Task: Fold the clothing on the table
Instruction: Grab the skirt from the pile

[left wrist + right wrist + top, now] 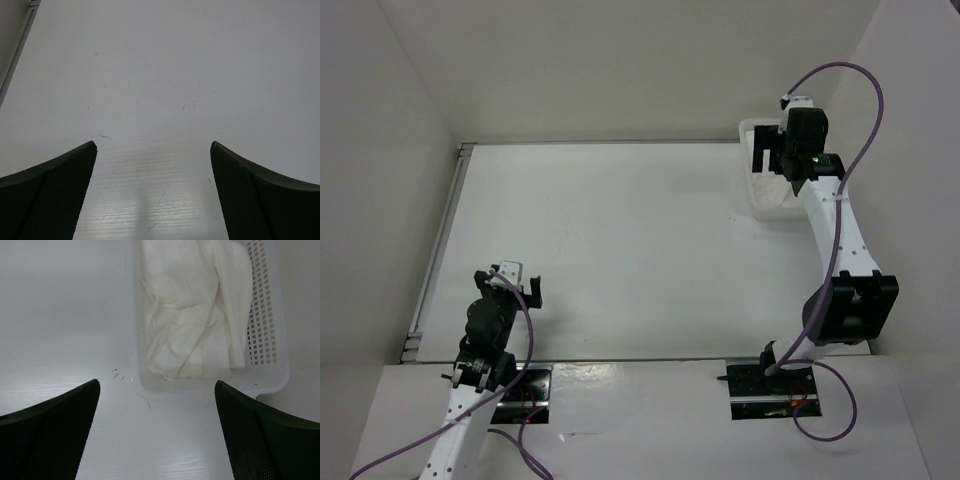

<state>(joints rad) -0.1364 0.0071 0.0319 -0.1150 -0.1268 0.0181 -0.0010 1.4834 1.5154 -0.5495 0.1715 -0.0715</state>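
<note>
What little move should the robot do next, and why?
Probably lower the right end effector into the basket and close it on the clothing. The clothing lies crumpled inside the basket, not on the table, and that end effector hangs open right near it. The left end effector is open over bare table.

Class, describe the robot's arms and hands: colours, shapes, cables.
The left arm and right arm are white links with black joint housings, each carrying a purple cable. The left hand and right hand have dark, curved fingers with mesh texture.
</note>
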